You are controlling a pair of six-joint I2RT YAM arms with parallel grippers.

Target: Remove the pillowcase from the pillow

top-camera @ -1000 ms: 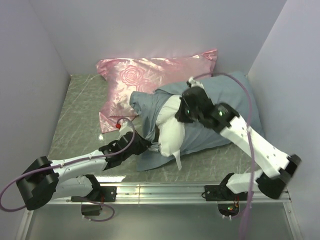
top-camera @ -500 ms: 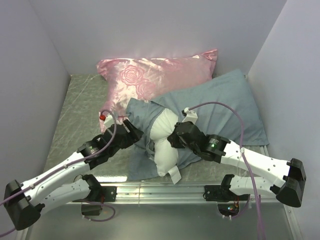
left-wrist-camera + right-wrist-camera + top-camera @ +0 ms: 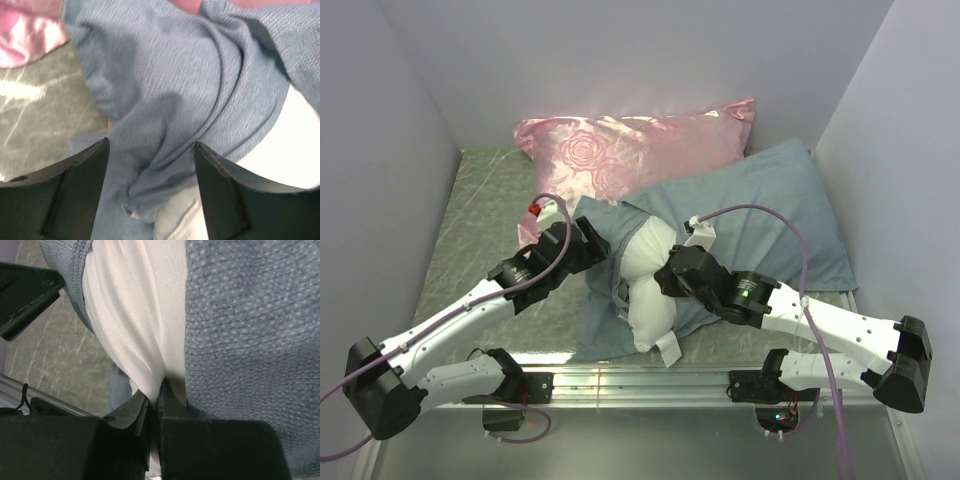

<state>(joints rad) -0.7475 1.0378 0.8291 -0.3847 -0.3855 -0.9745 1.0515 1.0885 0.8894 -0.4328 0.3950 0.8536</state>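
Pillowcase (image 3: 760, 215) partly off, bunched grey folds directly under left gripper (image 3: 150, 146), fingers spread, nothing held. Right gripper (image 3: 156, 396) clenched on pillow (image 3: 648, 285), white fabric pinched at fingertips, grey cover just beside. Beyond left gripper, pink satin pillow (image 3: 620, 150).

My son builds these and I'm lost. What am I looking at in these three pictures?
Two robot arms are bolted at a table's near edge. The wide picture comes from a camera above them. The other two come from a camera on each wrist, looking past its own fingers. On the table lie a pink pillow and a white pillow partly out of a blue-grey pillowcase. The right hand is shut, pinching the pillow's fabric. The left hand is open, its fingers either side of a bunched pillowcase fold.
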